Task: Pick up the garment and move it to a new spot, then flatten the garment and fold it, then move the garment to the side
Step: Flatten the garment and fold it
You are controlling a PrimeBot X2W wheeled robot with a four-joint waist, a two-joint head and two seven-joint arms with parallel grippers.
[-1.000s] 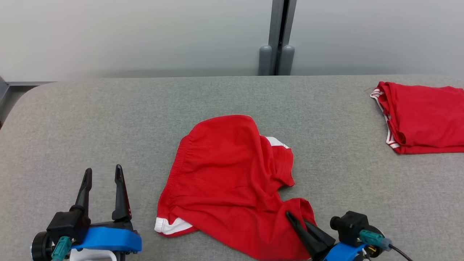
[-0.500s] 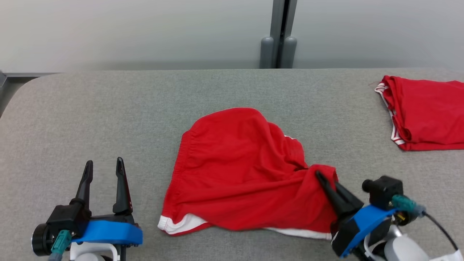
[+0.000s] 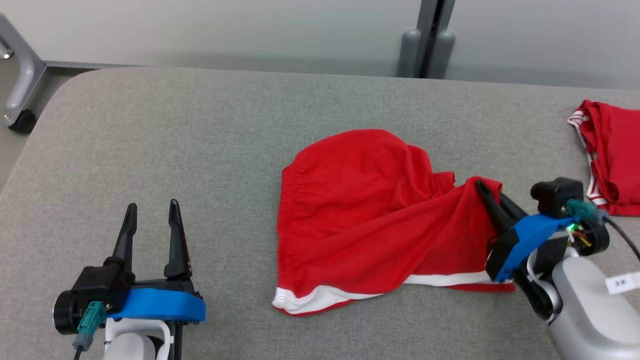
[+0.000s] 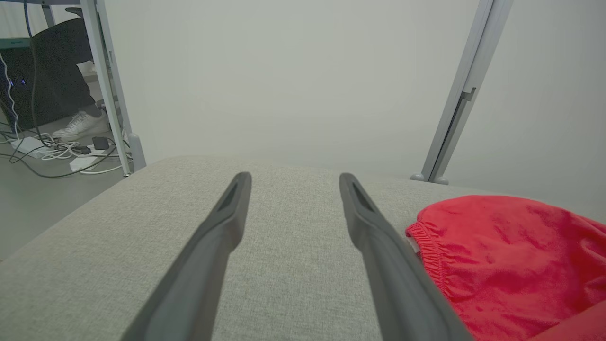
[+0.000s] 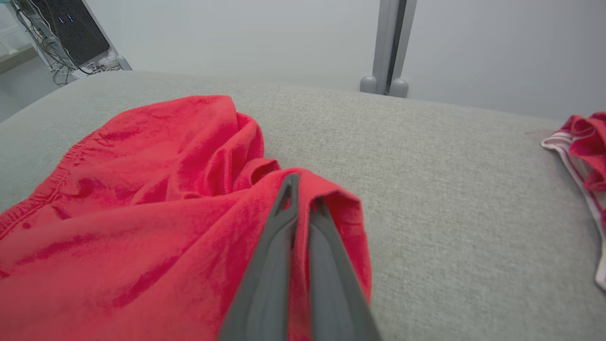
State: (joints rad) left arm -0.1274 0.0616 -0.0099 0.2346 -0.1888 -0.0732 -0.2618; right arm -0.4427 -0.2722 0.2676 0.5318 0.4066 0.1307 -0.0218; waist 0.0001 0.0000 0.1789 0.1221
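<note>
The garment point(image 3: 370, 220) is a pair of red shorts with white hem trim, lying crumpled in the middle of the grey table point(image 3: 200, 125). My right gripper point(image 3: 487, 192) is shut on a fold of the garment point(image 5: 180, 199) at its right side, lifting that part into a ridge. The pinched cloth wraps over the right gripper point(image 5: 303, 189) near its tips. My left gripper point(image 3: 152, 215) stands open at the lower left, apart from the cloth. In the left wrist view the left gripper point(image 4: 293, 180) holds nothing, and the garment's elastic waistband point(image 4: 426, 246) lies just right of it.
A second red garment point(image 3: 612, 155) with white stripes lies folded at the table's right edge, also seen as a red garment point(image 5: 584, 147) in the right wrist view. A grey post point(image 3: 425, 45) stands behind the table. A wheeled frame leg point(image 3: 17, 85) is at far left.
My right gripper has dragged the pinched cloth up and to the right, stretching the shorts out sideways. The head camera has also shifted. The left gripper has stayed put.
</note>
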